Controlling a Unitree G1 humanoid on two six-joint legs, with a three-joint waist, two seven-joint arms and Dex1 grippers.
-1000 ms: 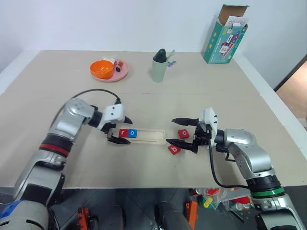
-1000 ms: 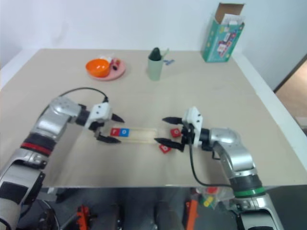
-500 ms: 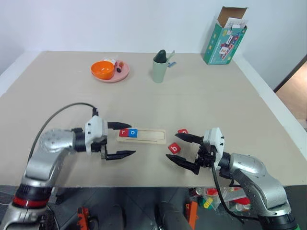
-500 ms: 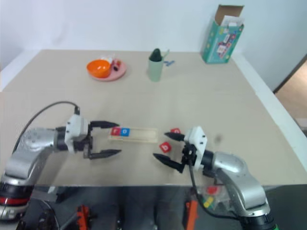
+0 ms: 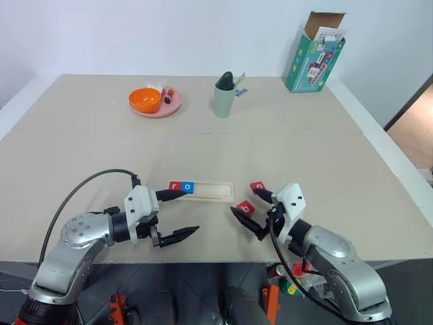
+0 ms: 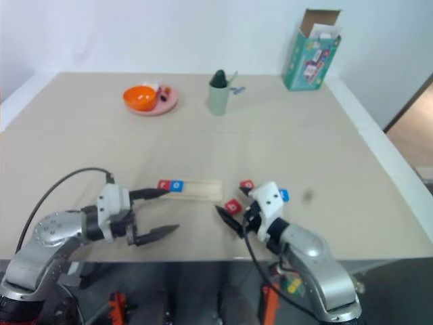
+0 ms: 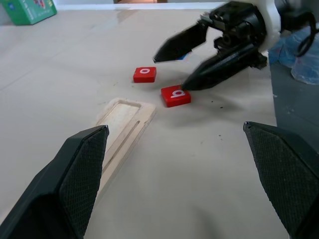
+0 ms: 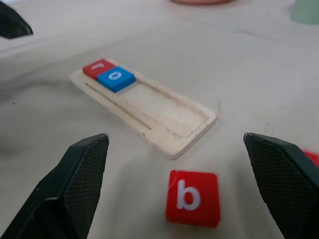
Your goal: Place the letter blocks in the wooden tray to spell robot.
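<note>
Currently: third letter pending, both grippers empty.

Largest first: wooden tray (image 5: 201,190) lies at frame centre, holding a red r block (image 8: 98,65) and blue o block (image 8: 115,79) at its left end; three slots remain bare. Left gripper (image 5: 175,215) and right gripper (image 5: 252,214) hover low with jaws spread wide, gripping nothing. Red b block (image 5: 245,207) lies loose just right of the tray, red o block (image 5: 258,186) beyond it. Likely next move: right gripper closes on b, seats it beside the blue o.
</note>
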